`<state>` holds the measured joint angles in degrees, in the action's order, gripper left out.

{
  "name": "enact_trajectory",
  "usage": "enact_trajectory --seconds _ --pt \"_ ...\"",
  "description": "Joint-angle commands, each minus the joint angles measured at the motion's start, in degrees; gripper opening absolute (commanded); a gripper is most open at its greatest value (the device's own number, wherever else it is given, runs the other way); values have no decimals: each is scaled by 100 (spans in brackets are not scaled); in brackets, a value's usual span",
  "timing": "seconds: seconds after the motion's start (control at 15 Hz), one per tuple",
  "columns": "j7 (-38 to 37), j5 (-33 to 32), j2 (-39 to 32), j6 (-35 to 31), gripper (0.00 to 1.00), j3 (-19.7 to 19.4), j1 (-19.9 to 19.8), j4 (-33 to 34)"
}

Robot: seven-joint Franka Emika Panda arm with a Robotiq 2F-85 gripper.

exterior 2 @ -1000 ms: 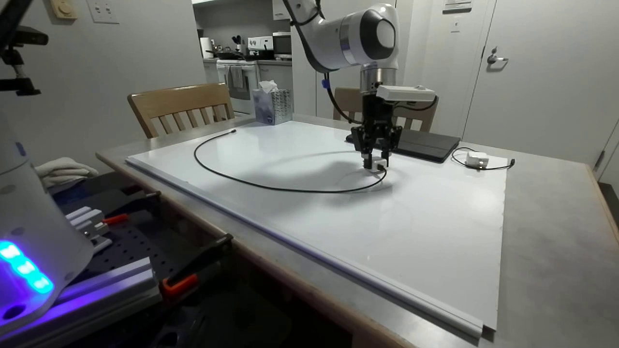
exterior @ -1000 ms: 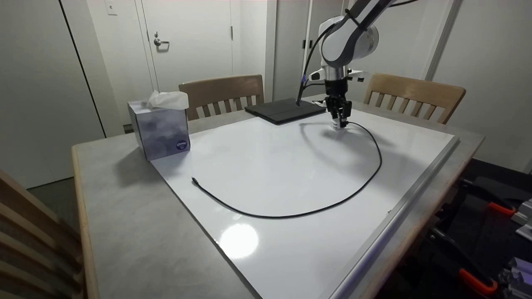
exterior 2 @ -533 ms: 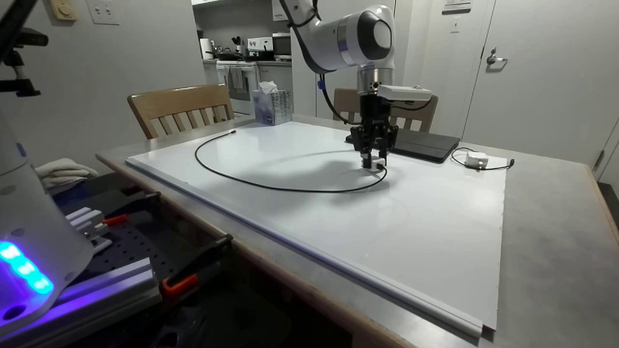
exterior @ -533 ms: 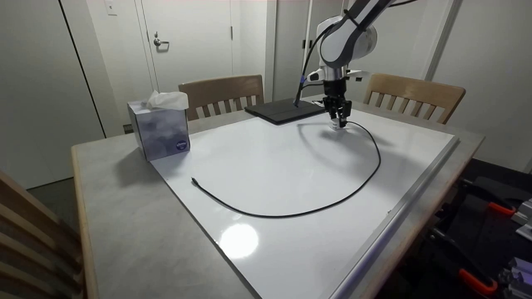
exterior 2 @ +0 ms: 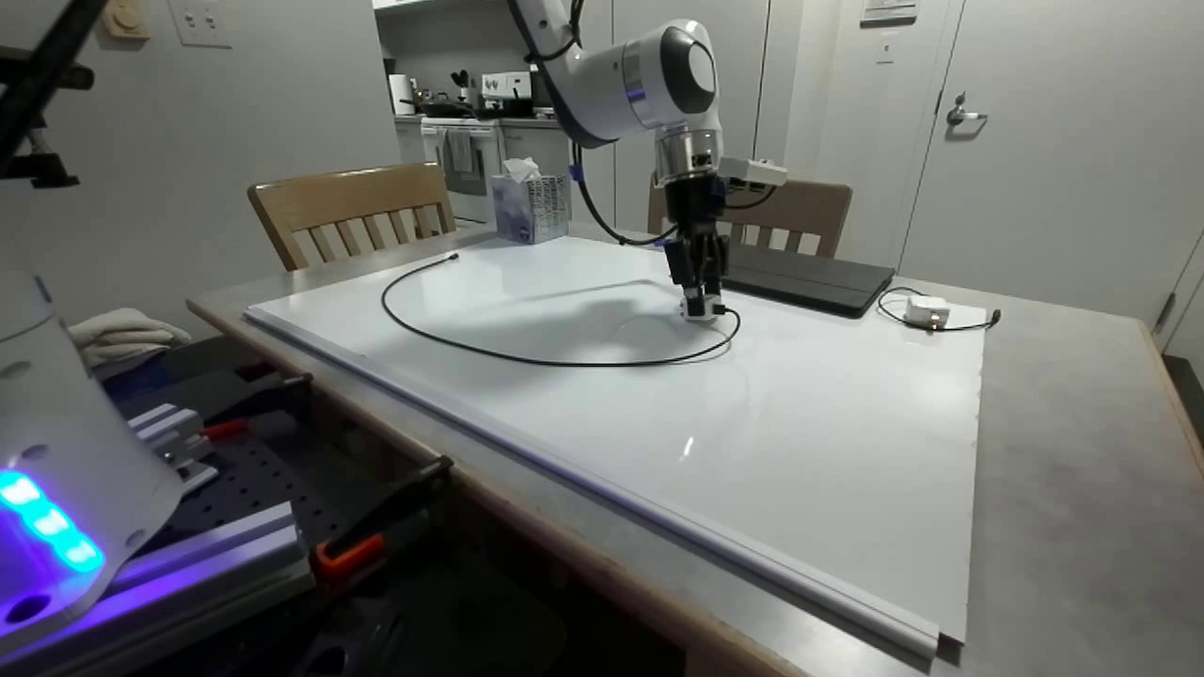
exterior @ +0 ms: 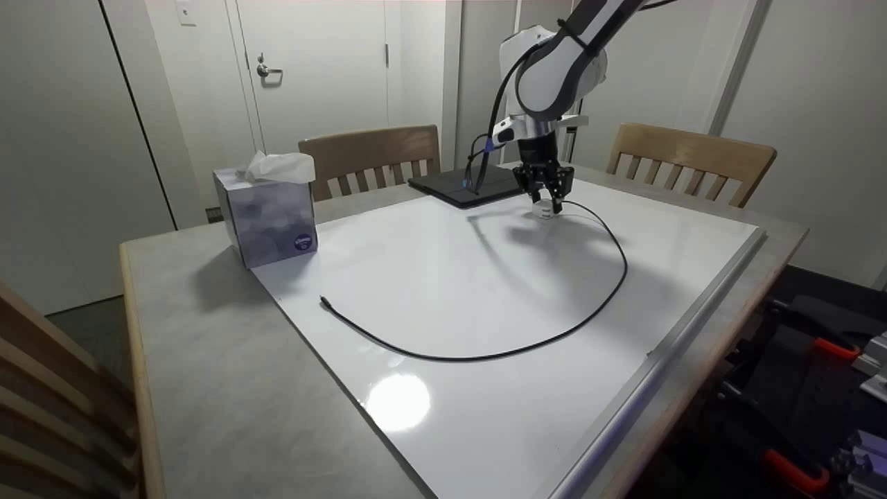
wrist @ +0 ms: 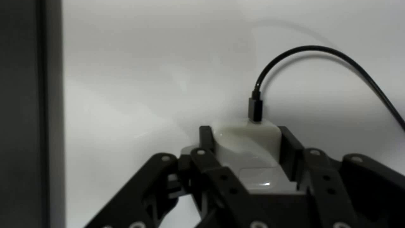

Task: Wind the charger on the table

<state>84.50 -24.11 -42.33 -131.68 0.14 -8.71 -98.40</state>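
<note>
Nearer, in an exterior view, the charger's black cable [exterior: 454, 360] lies in one open curve across the white-topped table [exterior: 443, 277]. Farther back, the gripper [exterior: 546, 204] pinches the charger's white plug block [wrist: 248, 145] between its jaws, near the dark slab [exterior: 447, 184]; beyond stand a wooden chair [exterior: 371, 144] and a door [exterior: 319, 69].

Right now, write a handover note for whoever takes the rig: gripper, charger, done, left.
Gripper: shut on the white plug block, from both sides.
Where: block held low at the table; can't tell if it touches. Black cable plugged into it, running in one wide open curve, free end out toward the tissue box.
Done: block gripped.
Left: all the winding; no full loop in the cable yet.
</note>
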Motion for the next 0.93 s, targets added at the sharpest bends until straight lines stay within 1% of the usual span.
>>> enact_trajectory --seconds 0.0,0.27,0.4,0.53,0.6,0.73,0.87 --pt "676 -223 188 -410 27 91 121 -396" --pt "1419 -222 215 -679 27 309 299 -515" --pt "1894 -84 269 -585 27 513 329 -588" --pt "2439 93 353 -561 27 734 272 -697" --pt "2008 14 174 -454 52 443 458 -359" --pt "2248 94 206 -456 52 547 470 -421" --pt "2307 112 216 -457 52 557 468 -440"
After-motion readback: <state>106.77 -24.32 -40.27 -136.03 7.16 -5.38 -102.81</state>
